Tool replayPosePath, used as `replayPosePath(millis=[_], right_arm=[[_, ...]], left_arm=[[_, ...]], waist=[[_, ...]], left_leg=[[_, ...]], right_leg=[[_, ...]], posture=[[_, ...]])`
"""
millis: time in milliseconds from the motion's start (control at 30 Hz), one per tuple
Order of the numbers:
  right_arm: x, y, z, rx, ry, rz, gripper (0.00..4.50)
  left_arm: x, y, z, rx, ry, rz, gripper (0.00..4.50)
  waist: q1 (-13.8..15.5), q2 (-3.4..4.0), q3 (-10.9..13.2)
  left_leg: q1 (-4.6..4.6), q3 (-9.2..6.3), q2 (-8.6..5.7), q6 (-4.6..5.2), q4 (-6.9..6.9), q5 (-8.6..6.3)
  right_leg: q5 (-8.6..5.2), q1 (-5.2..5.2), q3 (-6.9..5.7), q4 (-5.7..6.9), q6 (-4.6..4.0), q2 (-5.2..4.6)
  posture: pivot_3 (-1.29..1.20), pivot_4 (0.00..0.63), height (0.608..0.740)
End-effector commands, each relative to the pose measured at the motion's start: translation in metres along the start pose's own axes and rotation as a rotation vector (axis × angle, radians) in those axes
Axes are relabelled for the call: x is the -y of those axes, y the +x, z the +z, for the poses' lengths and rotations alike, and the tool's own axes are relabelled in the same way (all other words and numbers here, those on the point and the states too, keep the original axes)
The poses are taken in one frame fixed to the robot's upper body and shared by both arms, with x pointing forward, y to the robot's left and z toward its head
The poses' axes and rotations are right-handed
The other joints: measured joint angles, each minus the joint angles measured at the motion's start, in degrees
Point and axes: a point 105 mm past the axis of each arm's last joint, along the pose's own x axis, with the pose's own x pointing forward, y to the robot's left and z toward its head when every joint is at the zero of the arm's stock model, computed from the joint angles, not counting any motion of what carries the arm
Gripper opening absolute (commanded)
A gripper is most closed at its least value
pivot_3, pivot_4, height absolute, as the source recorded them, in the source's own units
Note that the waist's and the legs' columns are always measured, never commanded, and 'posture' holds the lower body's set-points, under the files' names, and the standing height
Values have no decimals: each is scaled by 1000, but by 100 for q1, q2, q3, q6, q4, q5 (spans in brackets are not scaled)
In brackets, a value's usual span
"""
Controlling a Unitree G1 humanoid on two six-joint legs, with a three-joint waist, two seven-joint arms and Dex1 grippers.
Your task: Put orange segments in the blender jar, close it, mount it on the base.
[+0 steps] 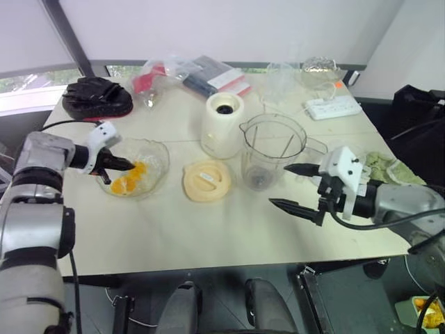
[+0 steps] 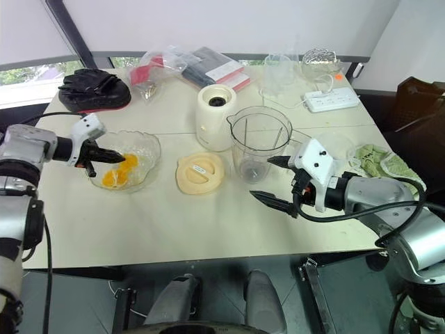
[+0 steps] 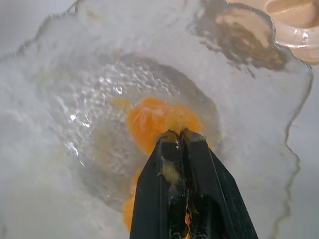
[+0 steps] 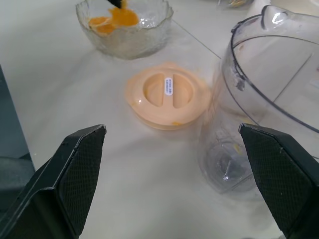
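On table, bowl: crinkly clear glass bowl point(image 1: 154, 161), glossy orange segments point(image 1: 128, 182) inside
Left gripper point(image 3: 179, 135): we see it pinched shut, pulp-smeared
Right gripper point(image 2: 274, 182): spread wide beside ribbed clear plastic blender jar point(image 2: 257, 142)

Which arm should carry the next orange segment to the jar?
Left. Its gripper is shut over the orange segments in the crinkled clear glass bowl; the right gripper waits open beside the clear plastic blender jar.

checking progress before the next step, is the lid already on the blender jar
No, the lid lies flat on the table between the glass bowl and the open-topped blender jar.
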Motion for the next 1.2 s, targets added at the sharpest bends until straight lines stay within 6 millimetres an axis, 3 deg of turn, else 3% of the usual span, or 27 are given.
replayPosePath(millis=[33, 367, 633, 833, 967, 1200], right_arm=[[2, 0, 10, 36, -45, 1, 4500], [5, 2, 11, 36, -61, 16, 4500], [2, 2, 8, 35, -46, 5, 4500], [-4, 8, 6, 51, -24, 8, 4500], [-3, 10, 3, 47, -16, 11, 4500], [-6, 14, 0, 40, -6, 43, 4500]], left_arm=[[-3, -8, 6, 52, -2, 18, 65], [-7, -5, 25, 182, -38, 71, 65], [-1, -11, 36, 417, -148, 75, 65], [9, 4, 7, 198, -89, 93, 65], [5, 9, 13, 96, -4, 106, 65], [13, 11, 32, -101, 249, -33, 65]], waist=[[1, 0, 0], [5, -1, 1], [-15, -1, 0], [2, 0, 0], [30, -1, 0], [2, -1, 1]], left_leg=[[0, 0, 0, 0, 0, 0], [-1, -1, 0, 0, 1, 0], [0, 0, 3, 0, 1, 0], [1, 0, 3, 0, 1, 0], [0, 0, 1, 0, 4, 0], [-1, 2, -1, 0, 4, 0]], right_leg=[[0, 0, 0, 1, 0, 0], [0, -2, 0, 0, 0, 0], [1, -5, 0, 5, -1, 0], [1, -5, 1, 6, -2, -1], [1, -2, 1, 3, -2, 0], [1, -1, 1, -1, -2, 0]], posture=[[0, 150, 740], [0, 150, 740], [0, 150, 740], [0, 150, 740], [0, 150, 740], [0, 150, 740]])
